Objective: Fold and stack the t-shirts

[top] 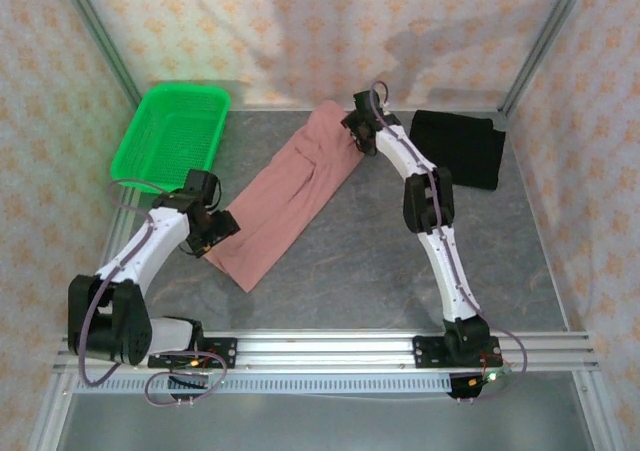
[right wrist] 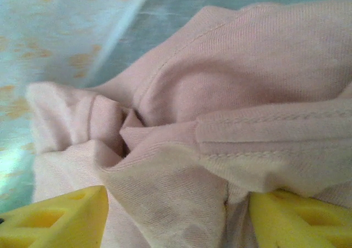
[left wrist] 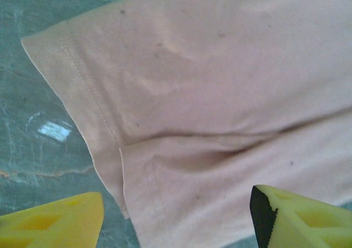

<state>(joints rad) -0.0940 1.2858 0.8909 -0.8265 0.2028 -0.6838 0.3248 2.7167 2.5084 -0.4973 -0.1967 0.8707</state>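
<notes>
The salmon-pink t-shirt (top: 290,191) lies folded into a long strip, slanting from the back middle of the table toward the front left. My left gripper (top: 215,226) hovers at its near end. Its yellow fingers (left wrist: 60,220) stand wide apart over the flat hemmed corner (left wrist: 99,132), so the left gripper (left wrist: 177,207) is open and pinches nothing. My right gripper (top: 358,126) is at the shirt's far end. Bunched pink cloth (right wrist: 181,149) sits loosely between the spread fingers of the right gripper (right wrist: 177,218). The black t-shirt (top: 458,149) lies folded at the back right.
A green mesh basket (top: 172,136) stands at the back left corner, just beyond my left arm. Patterned walls with metal frame posts close in the table on three sides. Grey tabletop (top: 360,261) stretches between the arms.
</notes>
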